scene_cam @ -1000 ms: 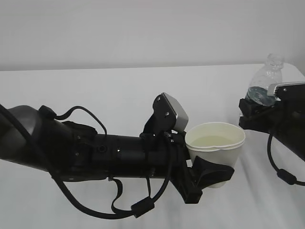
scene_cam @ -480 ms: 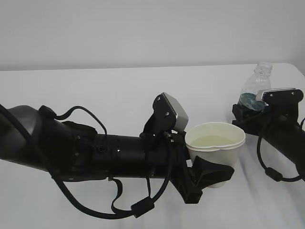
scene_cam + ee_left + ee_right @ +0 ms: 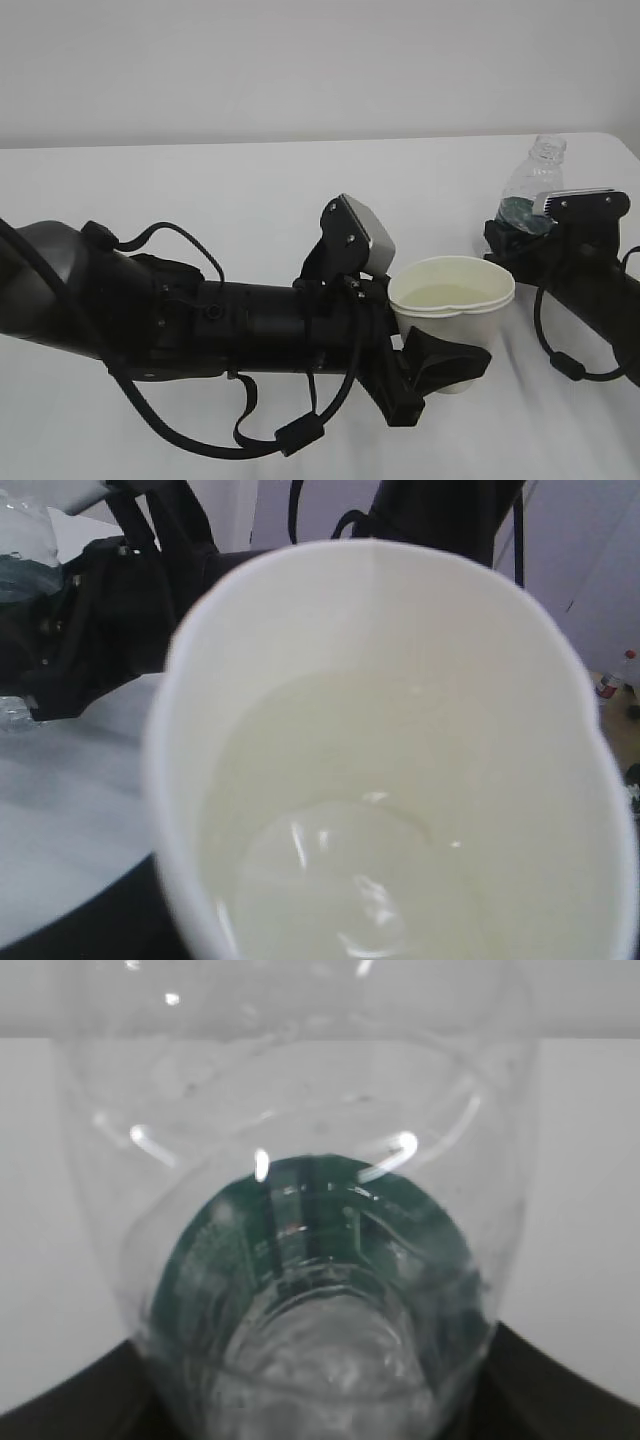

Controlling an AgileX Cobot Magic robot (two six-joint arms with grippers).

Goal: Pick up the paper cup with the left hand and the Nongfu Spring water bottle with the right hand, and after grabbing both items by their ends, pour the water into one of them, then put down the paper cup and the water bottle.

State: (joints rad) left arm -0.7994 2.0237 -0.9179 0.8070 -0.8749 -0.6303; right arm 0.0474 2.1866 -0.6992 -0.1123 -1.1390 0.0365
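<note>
Above the tabletop (image 3: 250, 190), the left hand (image 3: 440, 365) pinches the cup (image 3: 452, 305) low on its wall between its fingers, keeping it level, likely so the water (image 3: 350, 880) inside stays put. At right, the right hand (image 3: 525, 245) clamps the bottle (image 3: 530, 190) upright near its base, apparently readying to set it down.

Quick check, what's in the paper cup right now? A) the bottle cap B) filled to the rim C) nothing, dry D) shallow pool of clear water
D: the left wrist view looks straight into the paper cup and shows water pooled low at the bottom, glinting, with most of the inner wall bare above it.
</note>
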